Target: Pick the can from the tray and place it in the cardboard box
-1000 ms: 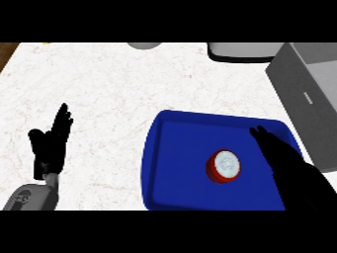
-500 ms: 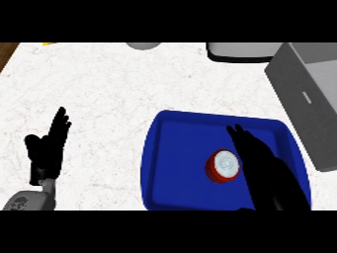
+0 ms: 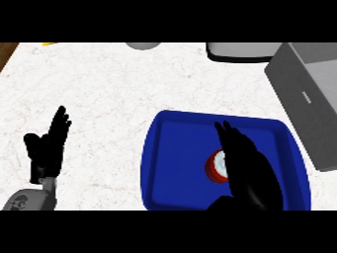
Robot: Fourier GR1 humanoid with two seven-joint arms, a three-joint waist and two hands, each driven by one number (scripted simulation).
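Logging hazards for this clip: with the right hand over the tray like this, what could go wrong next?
1. The right hand covers the right part of the red can, so the view cannot confirm the fingers line up around it; a sideways nudge might tip it on the blue tray.
2. The grey box stands beyond the tray's right rim; a low carry could catch its near wall.

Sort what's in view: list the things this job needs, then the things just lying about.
Job: red can, blue tray, grey box, right hand over the can.
Lying about: grey dish, small grey object, resting left hand.
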